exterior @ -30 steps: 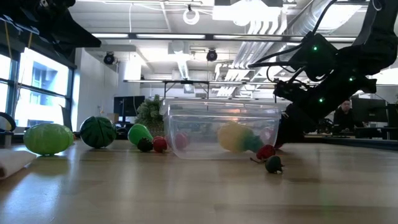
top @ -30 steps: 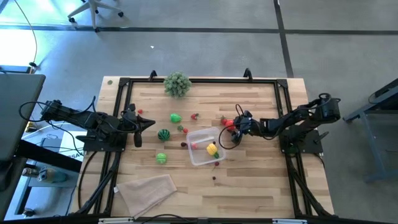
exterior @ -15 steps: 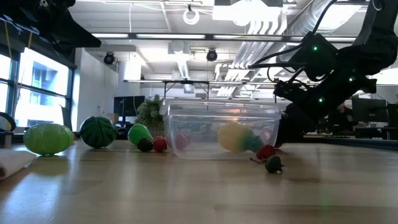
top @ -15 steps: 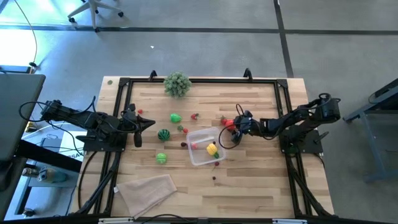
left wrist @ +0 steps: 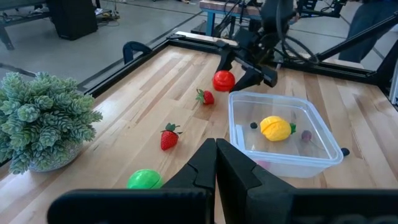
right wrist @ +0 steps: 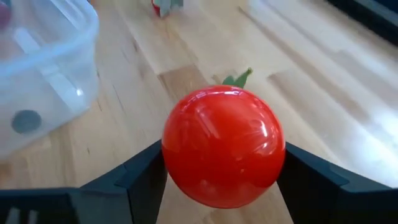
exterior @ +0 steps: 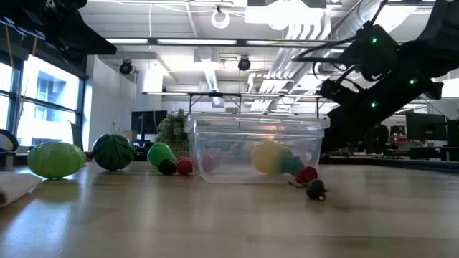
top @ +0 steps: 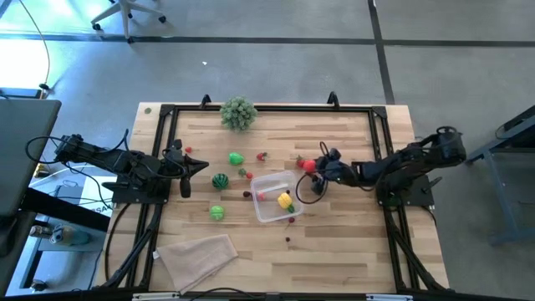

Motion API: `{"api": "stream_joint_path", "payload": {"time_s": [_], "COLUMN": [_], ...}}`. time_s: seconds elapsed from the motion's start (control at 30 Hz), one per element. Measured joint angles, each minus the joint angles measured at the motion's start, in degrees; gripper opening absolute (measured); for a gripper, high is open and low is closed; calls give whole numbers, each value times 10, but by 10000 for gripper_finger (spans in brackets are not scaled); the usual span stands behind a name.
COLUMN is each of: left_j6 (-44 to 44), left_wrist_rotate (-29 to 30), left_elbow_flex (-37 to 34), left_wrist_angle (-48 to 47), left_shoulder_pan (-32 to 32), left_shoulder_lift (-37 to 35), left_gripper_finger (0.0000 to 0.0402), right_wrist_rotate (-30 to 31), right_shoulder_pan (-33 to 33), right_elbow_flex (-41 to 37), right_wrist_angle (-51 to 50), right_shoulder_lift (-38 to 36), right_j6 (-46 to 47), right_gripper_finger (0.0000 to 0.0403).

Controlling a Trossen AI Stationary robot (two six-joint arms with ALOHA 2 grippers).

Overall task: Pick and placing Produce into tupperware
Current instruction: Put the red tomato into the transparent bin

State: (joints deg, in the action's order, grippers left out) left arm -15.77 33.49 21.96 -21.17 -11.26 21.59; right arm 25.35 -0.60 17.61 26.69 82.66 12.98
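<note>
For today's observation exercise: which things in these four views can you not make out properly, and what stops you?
- Red tomato, right wrist view: its far side is turned away from the camera.
- Small dark item in the tupperware, right wrist view: blurred.
- Left gripper, left wrist view: lower part cut off by the edge.

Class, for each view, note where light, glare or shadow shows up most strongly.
High view: a bright patch glares on the floor at upper left. Low view: ceiling lights and windows backlight the right arm into a dark silhouette. Right wrist view: white highlights glint on the red tomato held in the right gripper. Left wrist view: even light; left gripper shut.
</note>
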Motion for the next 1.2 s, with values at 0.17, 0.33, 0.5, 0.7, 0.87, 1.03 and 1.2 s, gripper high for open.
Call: {"api": "stream_joint_path", "payload": {"time_s": [0.17,0.33,0.5,0.7,0.87,1.03,1.2], "left_j6": [0,0,0,0,0,0,0], "left_wrist_rotate": [0,0,0,0,0,0,0], "left_elbow_flex": [0,0,0,0,0,0,0], "left_wrist_angle": [0,0,0,0,0,0,0], "left_shoulder_pan": [0,0,0,0,0,0,0], "left_shoulder_lift": [0,0,0,0,0,0,0], "left_gripper_finger": [1,1,1,1,1,1,1], "right_wrist_rotate": [32,42,2,-43,-85,-138,-167], "right_shoulder_pan": [29,53,61,60,58,49,47], "right_elbow_flex": [0,0,15,131,241,330,418], "right_wrist_angle": [-13,-5,30,-101,-199,-266,-330], "right_shoulder_lift": [-53,-118,-163,-146,-81,13,100], "right_j6": [-6,-28,-60,-104,-126,-131,-132], "right_gripper_finger": [252,252,252,252,252,252,252]}}
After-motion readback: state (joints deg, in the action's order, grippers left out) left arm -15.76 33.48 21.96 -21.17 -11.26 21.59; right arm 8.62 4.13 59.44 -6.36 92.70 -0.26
